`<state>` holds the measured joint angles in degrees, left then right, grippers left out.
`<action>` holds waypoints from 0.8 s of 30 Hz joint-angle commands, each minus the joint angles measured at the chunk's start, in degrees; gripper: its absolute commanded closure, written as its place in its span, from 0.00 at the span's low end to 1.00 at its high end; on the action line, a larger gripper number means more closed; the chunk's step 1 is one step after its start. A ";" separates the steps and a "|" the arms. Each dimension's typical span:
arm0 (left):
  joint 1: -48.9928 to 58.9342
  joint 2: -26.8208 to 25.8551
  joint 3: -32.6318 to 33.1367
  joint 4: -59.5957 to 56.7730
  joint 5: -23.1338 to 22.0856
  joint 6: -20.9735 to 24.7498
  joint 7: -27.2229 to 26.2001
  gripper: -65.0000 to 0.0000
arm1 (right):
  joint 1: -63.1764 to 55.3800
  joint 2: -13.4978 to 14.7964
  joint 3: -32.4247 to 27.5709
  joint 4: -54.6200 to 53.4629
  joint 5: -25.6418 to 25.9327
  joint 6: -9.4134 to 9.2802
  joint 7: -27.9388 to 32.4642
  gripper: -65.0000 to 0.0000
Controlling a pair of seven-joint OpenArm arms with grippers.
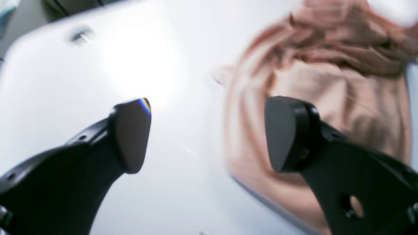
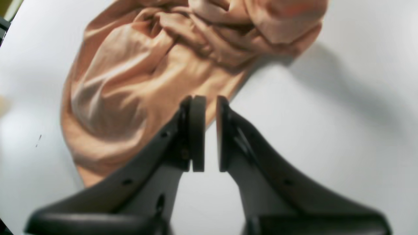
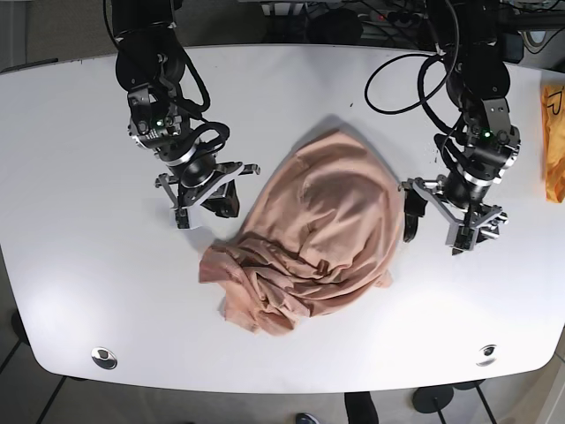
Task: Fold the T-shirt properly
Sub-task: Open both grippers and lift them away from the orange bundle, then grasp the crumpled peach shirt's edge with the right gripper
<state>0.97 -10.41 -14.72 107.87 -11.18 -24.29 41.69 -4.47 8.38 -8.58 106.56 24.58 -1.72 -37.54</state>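
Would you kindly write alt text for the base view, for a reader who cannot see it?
A crumpled peach T-shirt lies bunched in the middle of a white table, seen from above. The right gripper and the left gripper flank it, neither holding the cloth.

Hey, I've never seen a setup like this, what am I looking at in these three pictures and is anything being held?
This is a two-armed robot at a white table. The overhead picture shows both black arms from above. The other two come from cameras on the wrists, looking down past each gripper's fingers.

In the overhead view, the left gripper is on the picture's right and the right gripper on its left.

Between them lies a crumpled peach T-shirt, bunched up, not folded. At the far right edge of the table sits something orange, only partly visible.

Nothing is held. The left gripper is wide open beside the shirt. The right one is nearly closed, with a thin empty gap, near the shirt's edge.
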 commanded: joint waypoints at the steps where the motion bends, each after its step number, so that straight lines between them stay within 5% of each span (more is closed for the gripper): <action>1: -0.93 0.09 -0.36 1.09 -0.47 0.34 0.37 0.21 | 0.12 0.19 0.18 2.05 0.34 0.18 1.54 0.89; 8: 2.76 1.32 -0.36 0.65 -0.73 0.07 2.75 0.22 | 6.54 0.19 0.18 -4.63 0.34 0.18 1.54 0.27; 10: 4.35 1.23 -0.36 0.65 -0.73 0.07 2.75 0.22 | 9.88 0.28 0.18 -8.50 0.34 0.18 1.54 0.18; 17: 11.38 1.40 -0.80 2.67 -0.91 -0.28 2.48 0.22 | 27.37 3.88 -6.41 -28.81 0.34 0.62 1.98 0.16; 19: 12.26 1.40 -0.88 2.94 -2.75 -4.15 2.48 0.23 | 33.00 4.23 -6.32 -37.86 0.34 0.70 4.79 0.16; 24: 13.31 1.49 -2.64 2.59 -3.99 -11.00 2.48 0.46 | 40.56 5.46 -7.55 -52.45 0.34 1.23 10.15 0.16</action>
<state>14.66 -8.62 -17.21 109.54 -14.41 -35.20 45.47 34.44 13.78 -17.06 52.27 24.58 -0.75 -28.75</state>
